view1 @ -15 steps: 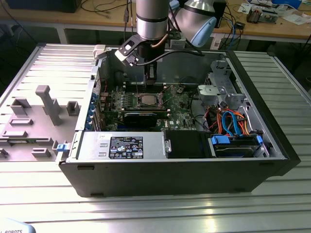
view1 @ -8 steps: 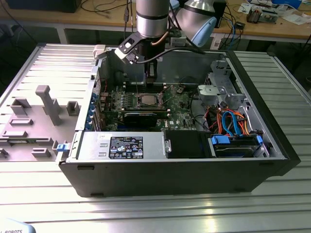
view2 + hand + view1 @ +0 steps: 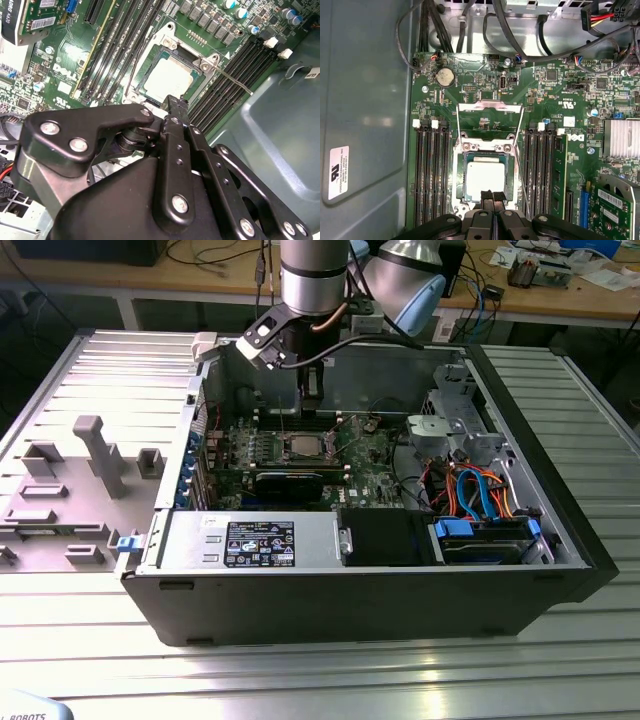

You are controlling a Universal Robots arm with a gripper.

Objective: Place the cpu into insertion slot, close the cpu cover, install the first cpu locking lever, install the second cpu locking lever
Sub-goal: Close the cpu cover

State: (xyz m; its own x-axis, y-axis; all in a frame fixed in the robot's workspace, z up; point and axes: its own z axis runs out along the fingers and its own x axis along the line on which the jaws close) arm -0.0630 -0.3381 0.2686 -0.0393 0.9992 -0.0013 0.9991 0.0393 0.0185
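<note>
Black two-finger gripper [image 3: 493,194], jaws clenched on nothing, hovers at edge of silver-grey square cpu [image 3: 484,179] seated in insertion slot [image 3: 461,175]. Thin silvery cpu cover [image 3: 490,105] is open beyond.

The cpu [image 3: 484,178] lies in the insertion slot [image 3: 461,175], cpu cover [image 3: 490,106] open.

Exterior cam: high, angled down at the whole open black computer case [image 3: 380,600] on the ribbed metal bench [image 3: 320,670], mid range. First wrist cam: close, near straight down on the green motherboard [image 3: 485,70]. Second wrist cam: closer, oblique, looking past the black claw [image 3: 176,102]. All three share the square silver-grey cpu [image 3: 483,180]
</note>
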